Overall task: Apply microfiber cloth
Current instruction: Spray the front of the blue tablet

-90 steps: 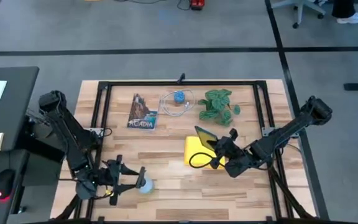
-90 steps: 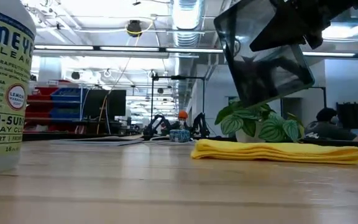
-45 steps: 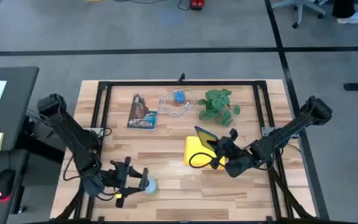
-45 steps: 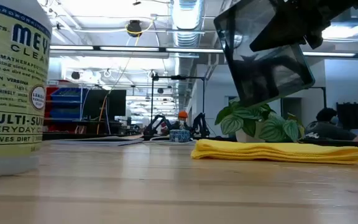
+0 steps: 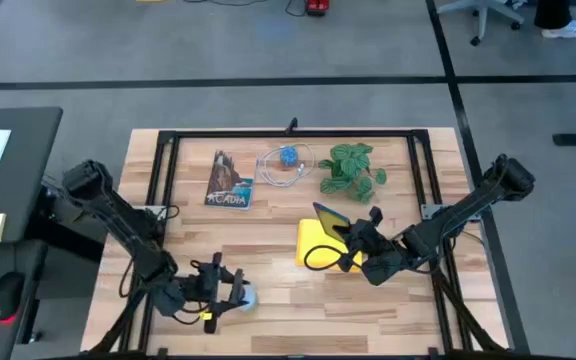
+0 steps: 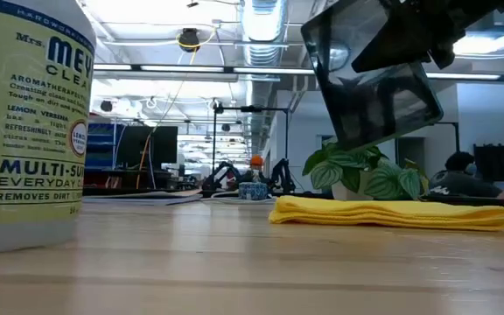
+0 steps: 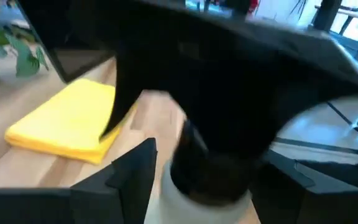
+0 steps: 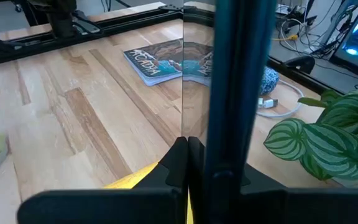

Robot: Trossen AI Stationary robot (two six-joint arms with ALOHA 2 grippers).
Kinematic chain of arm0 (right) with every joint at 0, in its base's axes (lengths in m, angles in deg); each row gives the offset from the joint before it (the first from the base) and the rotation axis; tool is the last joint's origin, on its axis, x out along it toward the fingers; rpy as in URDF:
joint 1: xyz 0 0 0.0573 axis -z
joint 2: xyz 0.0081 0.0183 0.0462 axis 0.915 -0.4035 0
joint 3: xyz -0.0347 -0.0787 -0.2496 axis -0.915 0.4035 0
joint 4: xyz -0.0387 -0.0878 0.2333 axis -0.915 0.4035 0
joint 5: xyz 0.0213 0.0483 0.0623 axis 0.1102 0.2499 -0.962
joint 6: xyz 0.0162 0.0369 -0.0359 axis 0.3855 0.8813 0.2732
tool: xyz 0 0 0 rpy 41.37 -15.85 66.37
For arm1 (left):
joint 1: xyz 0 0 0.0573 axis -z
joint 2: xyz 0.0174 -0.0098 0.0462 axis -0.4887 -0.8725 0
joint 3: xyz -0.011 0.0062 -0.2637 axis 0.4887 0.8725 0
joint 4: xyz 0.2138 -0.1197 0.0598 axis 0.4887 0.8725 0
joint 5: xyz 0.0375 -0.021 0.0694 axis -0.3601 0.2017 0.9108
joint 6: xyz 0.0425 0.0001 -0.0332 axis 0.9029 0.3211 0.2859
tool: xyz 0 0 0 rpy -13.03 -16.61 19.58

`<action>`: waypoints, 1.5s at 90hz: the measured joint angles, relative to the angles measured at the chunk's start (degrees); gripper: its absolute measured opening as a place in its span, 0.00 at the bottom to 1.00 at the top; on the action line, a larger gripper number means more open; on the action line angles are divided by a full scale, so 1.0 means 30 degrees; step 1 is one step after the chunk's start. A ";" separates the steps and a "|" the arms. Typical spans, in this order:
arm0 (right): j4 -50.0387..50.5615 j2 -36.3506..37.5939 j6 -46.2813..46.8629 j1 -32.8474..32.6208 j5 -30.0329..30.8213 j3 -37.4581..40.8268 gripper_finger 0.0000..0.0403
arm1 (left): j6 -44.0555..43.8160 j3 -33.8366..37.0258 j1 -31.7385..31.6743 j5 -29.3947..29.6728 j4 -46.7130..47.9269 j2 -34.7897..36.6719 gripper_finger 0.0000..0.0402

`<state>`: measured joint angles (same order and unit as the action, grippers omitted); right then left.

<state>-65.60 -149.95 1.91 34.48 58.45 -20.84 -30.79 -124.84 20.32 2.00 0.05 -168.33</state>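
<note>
The yellow microfiber cloth lies folded flat on the wooden table, right of centre; the low view shows the cloth too. Above it hangs a dark tablet with a teal back, tilted, with my right gripper shut on it. Near the table's front left, my left gripper is shut on a spray bottle of pale cleaner with a black spray head. Whether the bottle's base touches the table, I cannot tell. My left gripper pinches the bottle's upper part, just under the spray head, between its two fingers. The fingers come level from the table's left. The bottle stays upright. My right gripper pinches the tablet's edge between its two fingers, coming from the table's right. The tablet is lifted clear of the cloth and tilted, screen toward the near edge.
A book, a blue ball with a pale cable and a potted plant stand along the far side. A black frame runs around the tabletop. Bare wood lies between the bottle and the cloth.
My left gripper has carried the upright spray bottle toward the table's right and a little toward the near edge, closer to the cloth. The right gripper, the tablet and the cloth have kept still.
</note>
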 joint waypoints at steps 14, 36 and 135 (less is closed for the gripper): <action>0.0000 0.0000 -0.0001 0.0000 0.0000 -0.0007 0.04 | 0.1475 0.0000 -0.0726 -0.0904 -0.0420 -0.0228 0.44; 0.0007 0.0000 -0.0051 0.0000 0.0000 -0.0007 0.04 | 0.6635 0.0015 -0.2854 -0.5517 -0.2469 -0.0257 0.36; 0.0044 0.0000 -0.0095 0.0503 -0.0091 -0.0007 0.05 | 0.7027 -0.0007 -0.9316 -1.6685 0.0633 0.0246 0.50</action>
<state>-65.47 -149.95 1.63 35.99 58.17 -20.86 -9.71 -124.86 -7.63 -48.06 1.95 -167.60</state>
